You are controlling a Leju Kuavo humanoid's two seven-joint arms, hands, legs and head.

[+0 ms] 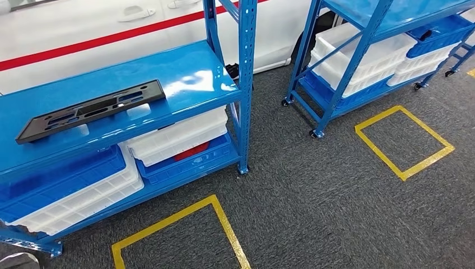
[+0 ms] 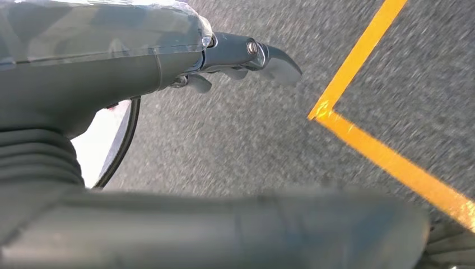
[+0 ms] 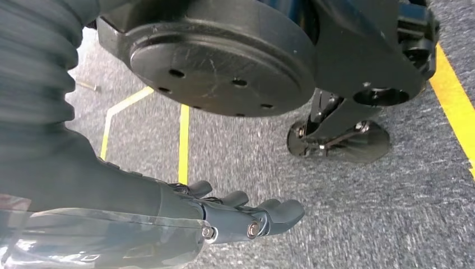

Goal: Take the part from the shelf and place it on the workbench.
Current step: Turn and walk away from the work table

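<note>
While the part (image 1: pixel 92 110) lies untouched on the shelf (image 1: pixel 185 73) at left, both hands, left (image 2: pixel 235 59) and right (image 3: pixel 235 216), hang with fingers loosely apart, holding nothing, so everything is left.

Left hand (image 2: pixel 246 59) blurred; shelf (image 1: pixel 33 112) cut off.

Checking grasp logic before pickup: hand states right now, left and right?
Left hand: holds nothing, hangs over the carpet; fingers mostly hidden, but open.
Right hand: open, empty, fingers apart and gently curved.
</note>
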